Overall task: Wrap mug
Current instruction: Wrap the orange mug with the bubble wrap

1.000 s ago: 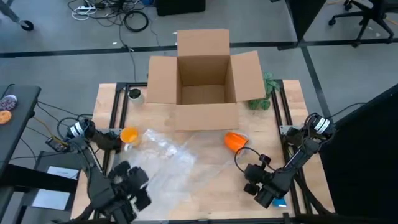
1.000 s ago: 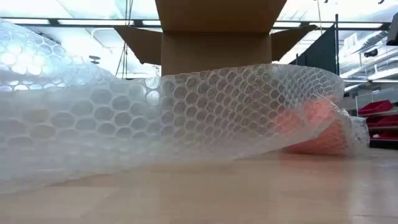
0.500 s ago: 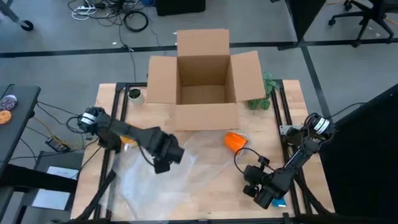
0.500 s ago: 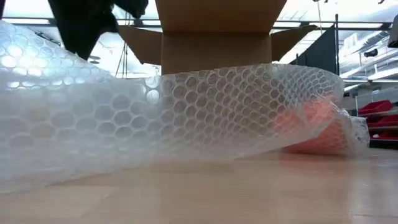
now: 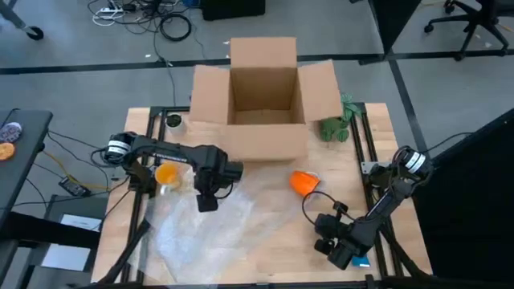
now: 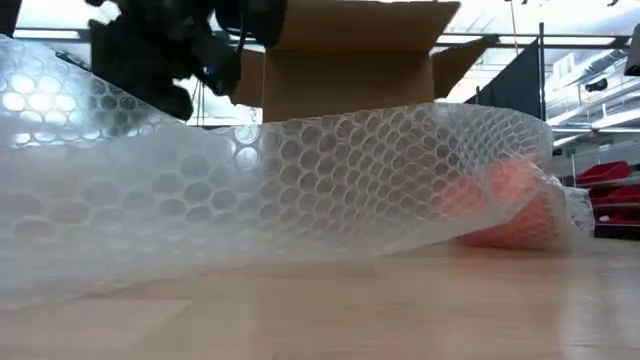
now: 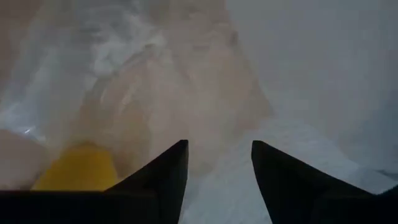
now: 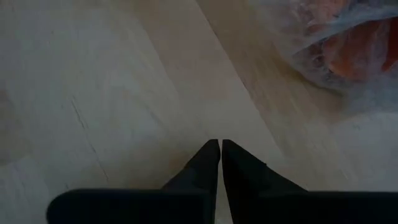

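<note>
Left tool [image 5: 206, 198] agape mid-table; right tool [image 8: 220, 149] closed, near edge.

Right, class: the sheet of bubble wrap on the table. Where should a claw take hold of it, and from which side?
Probably the bubble wrap's raised near edge: the low view shows it arching off the table, leaving a gap for a lower finger. Come in low from the near side. The left claw, open above the sheet, is closest; the right claw waits shut near the front right corner.
</note>
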Controlling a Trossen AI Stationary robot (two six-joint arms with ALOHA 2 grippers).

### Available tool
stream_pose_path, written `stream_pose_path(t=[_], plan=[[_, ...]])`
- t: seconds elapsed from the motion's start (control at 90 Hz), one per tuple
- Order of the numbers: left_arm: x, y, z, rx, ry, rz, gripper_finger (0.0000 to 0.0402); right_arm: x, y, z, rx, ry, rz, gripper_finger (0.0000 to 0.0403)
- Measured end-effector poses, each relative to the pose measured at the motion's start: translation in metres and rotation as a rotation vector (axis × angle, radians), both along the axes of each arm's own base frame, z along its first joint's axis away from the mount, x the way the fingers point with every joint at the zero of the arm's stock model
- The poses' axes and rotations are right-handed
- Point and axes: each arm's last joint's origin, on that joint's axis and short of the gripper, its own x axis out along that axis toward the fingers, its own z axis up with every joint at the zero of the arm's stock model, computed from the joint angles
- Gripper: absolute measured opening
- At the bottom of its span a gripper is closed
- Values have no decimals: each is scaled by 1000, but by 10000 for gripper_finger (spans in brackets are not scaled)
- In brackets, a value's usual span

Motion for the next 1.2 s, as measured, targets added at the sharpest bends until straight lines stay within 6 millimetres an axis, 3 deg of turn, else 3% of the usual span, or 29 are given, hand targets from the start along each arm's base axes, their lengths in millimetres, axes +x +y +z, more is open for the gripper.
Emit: stream_pose_path(t=[0.356,0.456,0.578,0.711,0.867,0.978,1.2], plan=[[-8,-13,-20,-145,39,-21,151,1,0,0,9,-1,-3,0],[-11,-18,-23,-155,52,-36,116,1,0,0,11,-2,-3,0],[-14,-27,-21,-176,99,-16,34,1,0,0,9,-1,-1,0],[-23,-41,-14,-164,195,-13,4,1,0,0,6,2,4,0],[-39,-63,-4,-127,332,-36,1,0,0,0,2,5,4,0],[-42,-85,5,-144,339,-14,0,0,0,0,-1,7,5,0],[-47,-132,57,-135,261,55,0,0,-1,0,-7,14,5,0]])
